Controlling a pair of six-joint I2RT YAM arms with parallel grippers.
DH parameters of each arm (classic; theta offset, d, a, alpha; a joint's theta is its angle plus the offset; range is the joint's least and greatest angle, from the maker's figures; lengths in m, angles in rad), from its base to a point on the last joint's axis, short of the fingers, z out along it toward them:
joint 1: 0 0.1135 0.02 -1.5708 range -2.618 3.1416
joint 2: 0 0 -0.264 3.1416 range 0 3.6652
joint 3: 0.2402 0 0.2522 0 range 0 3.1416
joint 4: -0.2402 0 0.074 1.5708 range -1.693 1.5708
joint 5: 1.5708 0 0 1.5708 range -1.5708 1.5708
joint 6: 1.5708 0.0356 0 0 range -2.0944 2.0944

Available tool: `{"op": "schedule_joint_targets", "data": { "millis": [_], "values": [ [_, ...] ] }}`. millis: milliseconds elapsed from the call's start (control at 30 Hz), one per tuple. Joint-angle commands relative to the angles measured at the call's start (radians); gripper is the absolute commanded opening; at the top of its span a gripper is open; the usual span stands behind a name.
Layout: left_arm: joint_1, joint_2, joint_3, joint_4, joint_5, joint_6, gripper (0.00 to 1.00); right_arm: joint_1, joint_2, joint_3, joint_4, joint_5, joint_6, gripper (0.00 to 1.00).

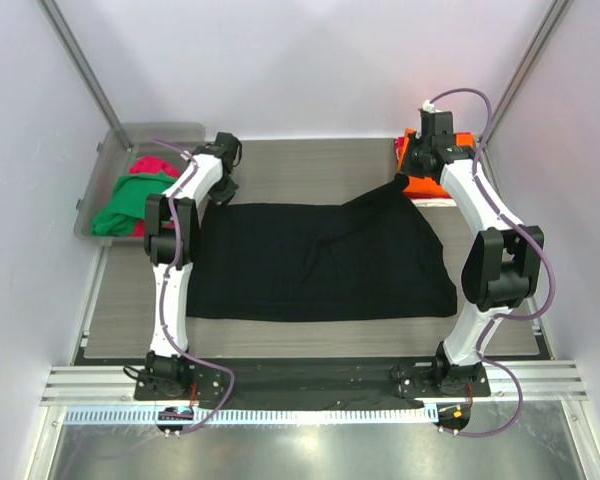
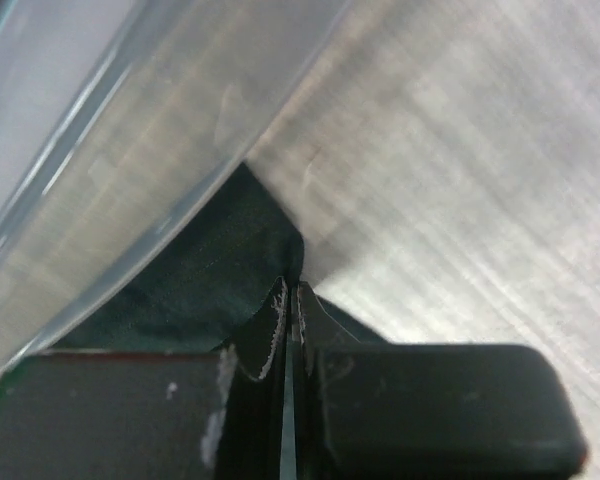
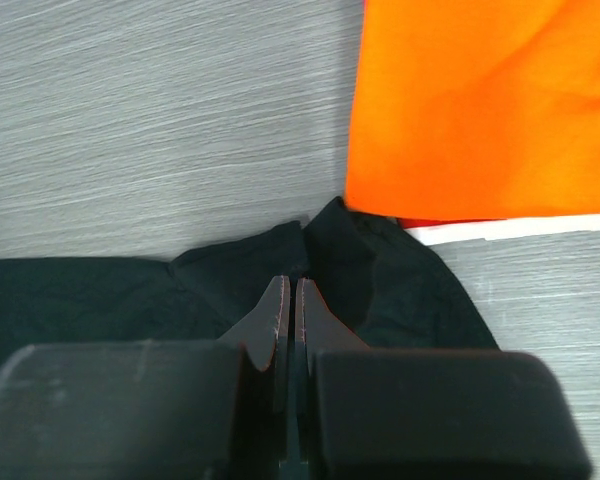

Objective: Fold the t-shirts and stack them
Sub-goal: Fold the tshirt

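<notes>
A: Where is the black t-shirt (image 1: 320, 262)?

B: Spread across the middle of the worktop (image 1: 310, 165). It lies mostly flat, with its 2 far corners gripped.

A: Which hand has which corner?

B: The left hand (image 2: 290, 292) is clenched on the corner at the shirt's 10 o'clock. Dark cloth runs up between its pressed-together fingers (image 2: 265, 340), just beside the wall of the clear bin (image 1: 105, 150). The right hand (image 3: 288, 288) is clamped on the corner at 1 o'clock, and that flap stands lifted off the worktop.

A: What lies near them?

B: A green garment (image 1: 130, 200) and a pink garment (image 1: 152, 163) sit in the bin, at 9 o'clock from the left hand. A folded orange shirt (image 3: 480, 110) lies at 1 o'clock from the right hand. Its near edge meets the black cloth, but I cannot tell whether they overlap.
</notes>
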Motion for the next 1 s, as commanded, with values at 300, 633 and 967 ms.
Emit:
{"op": "schedule_joint_targets", "data": {
  "millis": [300,633,967],
  "values": [
    [-0.042,-0.317,-0.282,-0.039,-0.057,-0.042,0.0,0.009,-0.29,-0.172,0.016,-0.102,0.05,0.01],
    [-0.07,-0.584,-0.538,-0.019,-0.123,-0.082,0.0,0.009,-0.537,-0.483,0.031,-0.067,0.099,0.01],
    [-0.096,-0.748,-0.771,0.021,-0.143,-0.1,0.0,0.009,-0.831,-0.75,0.011,0.118,0.271,0.01]
  ]
}}
